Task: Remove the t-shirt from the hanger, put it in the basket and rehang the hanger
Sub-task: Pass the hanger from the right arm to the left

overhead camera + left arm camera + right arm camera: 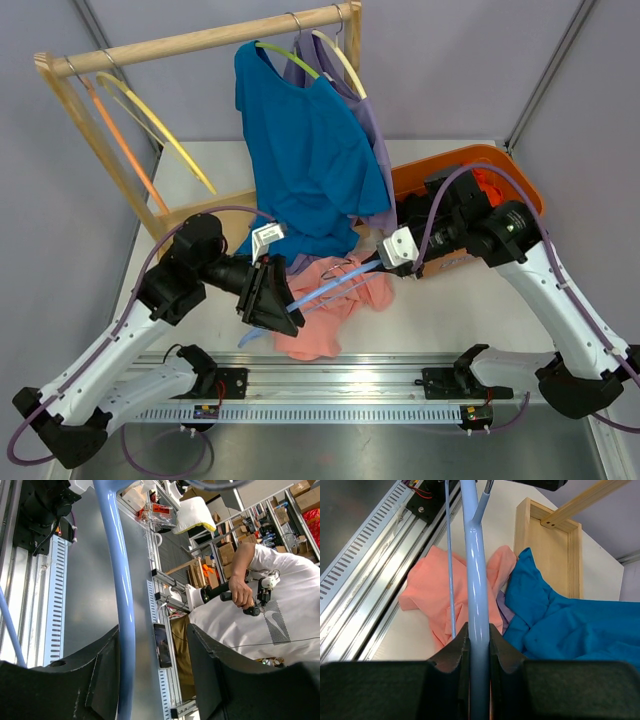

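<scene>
A light blue hanger (335,283) hangs level over the table between my two grippers. My right gripper (385,262) is shut on its thick bar (476,580), with both jaws pressed against it (479,645). My left gripper (285,300) is open around the hanger's other end. There the bar (117,580) lies against one finger, with a wide gap to the other (152,670). A salmon-pink t-shirt (325,320) lies crumpled on the table beneath the hanger (427,592). Whether any of it still hangs on the thin lower bar (449,570) I cannot tell.
A wooden rack (200,40) at the back carries a teal t-shirt (310,150), a purple garment (375,140) and empty yellow and orange hangers (150,125). An orange bin (470,160) sits behind my right arm. A metal rail (330,385) runs along the near edge.
</scene>
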Controlling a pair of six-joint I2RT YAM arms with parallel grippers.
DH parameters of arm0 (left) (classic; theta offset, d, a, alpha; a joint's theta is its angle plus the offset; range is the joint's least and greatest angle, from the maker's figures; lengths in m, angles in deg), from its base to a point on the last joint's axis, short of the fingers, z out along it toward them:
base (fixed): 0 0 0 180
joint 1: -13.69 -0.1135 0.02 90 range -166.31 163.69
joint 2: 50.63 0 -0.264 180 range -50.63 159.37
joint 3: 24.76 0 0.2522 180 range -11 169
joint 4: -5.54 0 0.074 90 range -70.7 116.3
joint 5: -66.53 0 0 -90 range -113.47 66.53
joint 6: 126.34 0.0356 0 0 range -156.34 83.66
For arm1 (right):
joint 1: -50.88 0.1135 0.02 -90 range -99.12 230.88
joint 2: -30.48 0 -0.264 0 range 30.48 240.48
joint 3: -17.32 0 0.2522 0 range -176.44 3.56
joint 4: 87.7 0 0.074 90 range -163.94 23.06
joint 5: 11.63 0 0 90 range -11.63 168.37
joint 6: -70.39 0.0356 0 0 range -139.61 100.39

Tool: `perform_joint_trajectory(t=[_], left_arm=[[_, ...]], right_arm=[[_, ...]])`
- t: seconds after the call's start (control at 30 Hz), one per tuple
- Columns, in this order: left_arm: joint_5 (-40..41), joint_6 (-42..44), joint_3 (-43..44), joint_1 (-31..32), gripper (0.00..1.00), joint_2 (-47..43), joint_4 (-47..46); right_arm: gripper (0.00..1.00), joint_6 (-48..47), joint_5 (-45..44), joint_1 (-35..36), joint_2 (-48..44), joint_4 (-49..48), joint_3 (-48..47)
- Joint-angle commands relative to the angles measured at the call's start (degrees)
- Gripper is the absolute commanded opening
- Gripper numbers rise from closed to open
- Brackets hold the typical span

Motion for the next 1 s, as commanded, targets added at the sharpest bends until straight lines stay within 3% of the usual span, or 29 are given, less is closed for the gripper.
perform_joint_trajectory(t=[0.0,0.33,0.53,0.57,0.7,0.83,0.87,0.97], left_arm=[[-0.28,1.16,1.95,-0.01,0.53,-1.49,-0.56],[1.12,-2.79,0.98,-0.01,0.44,-3.77,-4.86],[2.09,-4.29,0.89,-0.01,0.19,-4.66,-6.27],[2.09,-4.38,0.72,-0.01,0.11,-4.57,-6.27],[3.57,-3.94,1.06,-0.01,0.0,-5.27,-5.75],[7.26,0.71,4.22,-0.01,0.0,-5.18,0.47],[8.41,2.29,5.45,-0.01,0.0,-5.1,2.76],[14.2,7.56,9.76,-0.09,0.0,-5.45,11.11]], right_arm=[[0.0,0.73,3.31,-0.98,-2.41,0.96,-0.55],[0.0,7.4,5.24,-1.6,-3.47,-3.68,1.38],[0.0,9.34,5.41,-2.12,-3.73,-5.54,3.23],[0.0,9.7,5.33,-2.3,-3.82,-5.89,3.32],[0.01,12.41,5.06,-2.83,-3.99,-8.51,4.19],[0.27,19.96,4.28,-2.83,-5.48,-16.31,6.91],[0.46,22.33,3.05,-2.83,-6.27,-18.79,7.44],[0.8,36.21,-4.12,-2.92,-7.33,-31.18,9.03]])
